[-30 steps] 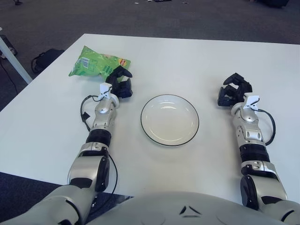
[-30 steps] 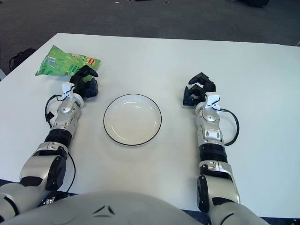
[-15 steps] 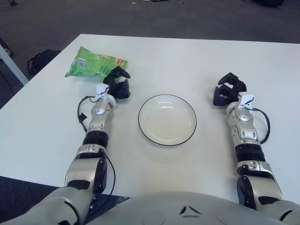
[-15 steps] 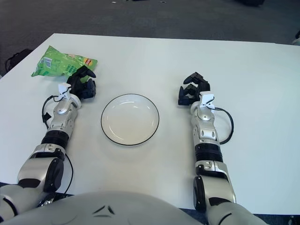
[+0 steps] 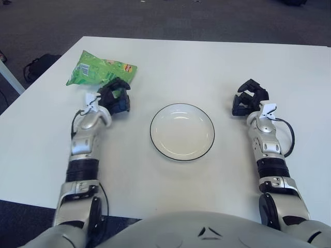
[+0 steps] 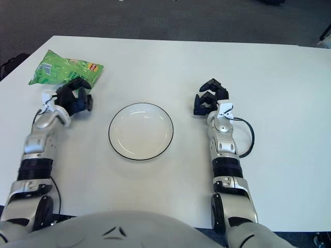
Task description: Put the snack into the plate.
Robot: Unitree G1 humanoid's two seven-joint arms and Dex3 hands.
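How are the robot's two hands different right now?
The left hand reaches toward the green snack bag, just short of it; the right hand sits far from the bag, right of the plate. The left forearm angles inward; the right lies straighter. Both hands are black and hold nothing.

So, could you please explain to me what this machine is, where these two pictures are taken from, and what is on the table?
This is a humanoid robot seen from a stereo camera on its own head, looking down; the two pictures are its left and right eyes, so they show one scene. On the white table lie an empty plate and a green snack bag. The left hand, fingers closed, sits just in front of the bag and holds nothing. The right hand rests on the table to the right of the plate, also holding nothing.
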